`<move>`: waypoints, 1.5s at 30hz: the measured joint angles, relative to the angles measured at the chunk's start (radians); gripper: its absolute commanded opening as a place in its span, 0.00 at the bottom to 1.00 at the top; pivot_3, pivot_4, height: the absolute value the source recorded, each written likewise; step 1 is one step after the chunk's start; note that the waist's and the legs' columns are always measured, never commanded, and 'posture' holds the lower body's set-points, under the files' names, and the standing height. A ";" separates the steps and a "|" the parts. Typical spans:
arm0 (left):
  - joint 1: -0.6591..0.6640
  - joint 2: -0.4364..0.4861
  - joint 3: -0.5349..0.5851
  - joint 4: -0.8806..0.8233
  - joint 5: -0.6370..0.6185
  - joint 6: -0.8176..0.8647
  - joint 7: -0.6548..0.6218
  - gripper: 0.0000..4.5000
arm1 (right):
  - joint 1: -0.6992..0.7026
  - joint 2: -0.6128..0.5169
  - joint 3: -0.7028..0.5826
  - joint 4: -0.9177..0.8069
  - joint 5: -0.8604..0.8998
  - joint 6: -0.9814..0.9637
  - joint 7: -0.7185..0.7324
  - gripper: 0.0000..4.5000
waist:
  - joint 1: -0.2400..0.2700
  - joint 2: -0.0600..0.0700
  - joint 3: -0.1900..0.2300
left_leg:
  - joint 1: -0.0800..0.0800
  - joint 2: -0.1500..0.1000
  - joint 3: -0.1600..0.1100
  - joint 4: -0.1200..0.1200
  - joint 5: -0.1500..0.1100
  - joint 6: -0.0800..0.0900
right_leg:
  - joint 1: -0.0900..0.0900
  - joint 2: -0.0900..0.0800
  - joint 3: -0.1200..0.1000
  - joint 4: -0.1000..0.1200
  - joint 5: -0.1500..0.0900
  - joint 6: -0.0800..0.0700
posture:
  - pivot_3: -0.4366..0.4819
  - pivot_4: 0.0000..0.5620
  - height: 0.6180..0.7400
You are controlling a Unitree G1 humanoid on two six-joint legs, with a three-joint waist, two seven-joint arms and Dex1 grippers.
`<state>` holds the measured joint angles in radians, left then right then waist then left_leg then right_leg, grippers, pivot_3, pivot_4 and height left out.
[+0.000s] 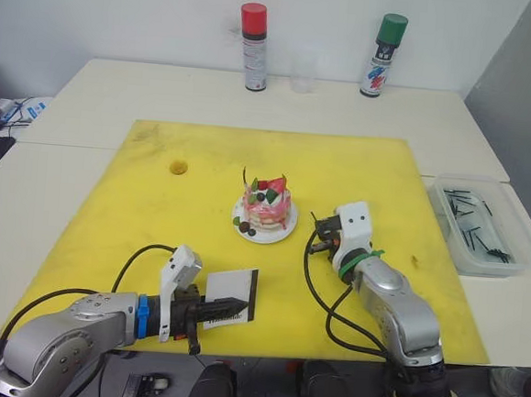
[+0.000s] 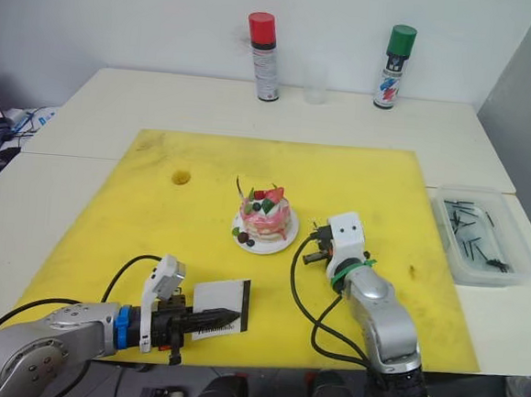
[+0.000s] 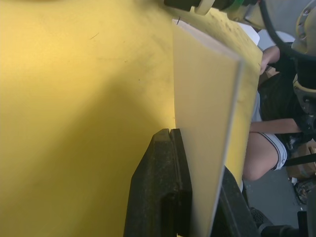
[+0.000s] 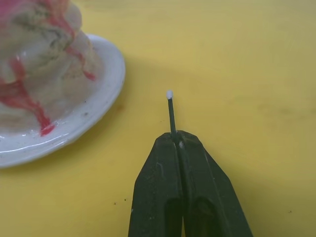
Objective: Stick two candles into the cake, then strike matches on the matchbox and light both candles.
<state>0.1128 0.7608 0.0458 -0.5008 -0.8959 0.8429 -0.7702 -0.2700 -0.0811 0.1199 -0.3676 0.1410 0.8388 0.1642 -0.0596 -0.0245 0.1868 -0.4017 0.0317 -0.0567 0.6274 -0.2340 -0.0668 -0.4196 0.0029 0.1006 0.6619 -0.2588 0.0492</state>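
The pink-and-white cake (image 1: pixel 265 206) sits on its small white plate (image 1: pixel 284 228) in the middle of the yellow mat (image 1: pixel 154 208). One thin candle (image 1: pixel 244 176) stands up from the cake's left side. My right gripper (image 4: pixel 177 136) is just right of the plate, shut on a short black match (image 4: pixel 171 111) whose white head points ahead, close to the plate rim. My left gripper (image 1: pixel 237 305) is at the mat's front edge, shut on the white matchbox (image 1: pixel 226 292), which it holds on edge with the black strip (image 1: pixel 253 294) to the right.
A clear plastic bin (image 1: pixel 447 227) holding several black matches (image 1: pixel 479 229) stands off the mat at the right. A red spray can (image 1: pixel 253 46), a clear cup (image 1: pixel 303 73) and a green spray can (image 1: pixel 384 54) line the back wall. A person's leg (image 3: pixel 261 148) is beyond the table's front.
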 measured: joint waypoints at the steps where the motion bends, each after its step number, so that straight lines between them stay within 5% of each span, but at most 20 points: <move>1: -0.003 0.000 0.000 0.000 0.000 0.002 0.000 0.00 | -0.013 0.002 -0.018 -0.022 0.008 0.027 0.000 0.01 | 0.000 0.000 0.000 | 0.000 0.000 0.000 0.000 0.000 0.000 | 0.000 0.000 0.000 0.000 0.000 0.000 | 0.48 0.27 1.00; 8: -0.031 0.001 0.002 0.000 -0.008 0.045 -0.002 0.00 | -0.023 -0.137 -0.125 -0.308 0.157 0.257 0.095 0.01 | 0.002 0.000 0.000 | 0.000 0.000 -0.001 0.000 0.000 0.000 | 0.000 0.000 -0.001 0.000 0.000 0.001 | 0.48 0.27 1.00; 13: -0.062 0.021 0.002 0.001 -0.016 0.083 -0.011 0.00 | 0.201 -0.519 -0.025 -0.441 0.189 0.086 0.377 0.01 | 0.002 0.000 0.000 | -0.001 0.000 0.000 -0.001 0.000 0.000 | 0.000 0.000 -0.001 -0.001 -0.002 0.001 | 0.48 0.27 1.00; 15: -0.081 0.037 0.002 0.004 -0.015 0.091 -0.015 0.00 | 0.251 -0.583 -0.006 -0.441 0.186 -0.014 0.454 0.01 | -0.004 -0.001 0.000 | 0.001 0.000 0.000 -0.001 0.000 0.000 | 0.000 0.000 -0.001 0.000 -0.003 -0.001 | 0.48 0.27 1.00; 26: -0.152 0.028 0.001 0.017 -0.024 0.156 0.004 0.00 | 0.200 -0.537 0.077 -0.164 0.156 -0.227 0.542 0.01 | -0.011 -0.003 0.001 | 0.002 0.000 0.000 0.003 0.001 0.002 | 0.002 0.000 0.000 0.001 0.000 0.001 | 0.48 0.27 1.00; 32: -0.156 0.027 0.003 -0.001 -0.045 0.183 0.027 0.00 | 0.193 -0.534 0.100 -0.125 0.145 -0.286 0.562 0.44 | -0.007 -0.003 0.001 | 0.001 0.000 0.000 0.001 0.001 0.002 | 0.002 0.000 -0.001 0.001 0.001 0.004 | 0.48 0.27 1.00; 45: -0.169 0.026 0.012 -0.003 -0.052 0.208 0.043 0.00 | 0.229 -0.398 0.098 -0.056 0.111 -0.424 0.485 0.44 | -0.001 -0.003 0.001 | 0.002 0.000 -0.001 0.003 0.001 0.002 | 0.003 0.000 0.000 0.001 0.000 0.001 | 0.48 0.27 1.00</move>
<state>-0.0557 0.7865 0.0582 -0.5034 -0.9478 1.0506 -0.7270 -0.0409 -0.4787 0.2178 -0.4240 0.2519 0.4146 0.6495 -0.0606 -0.0275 0.1879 -0.4000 0.0317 -0.0573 0.6302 -0.2330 -0.0651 -0.4163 0.0033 0.1003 0.6633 -0.2590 0.0501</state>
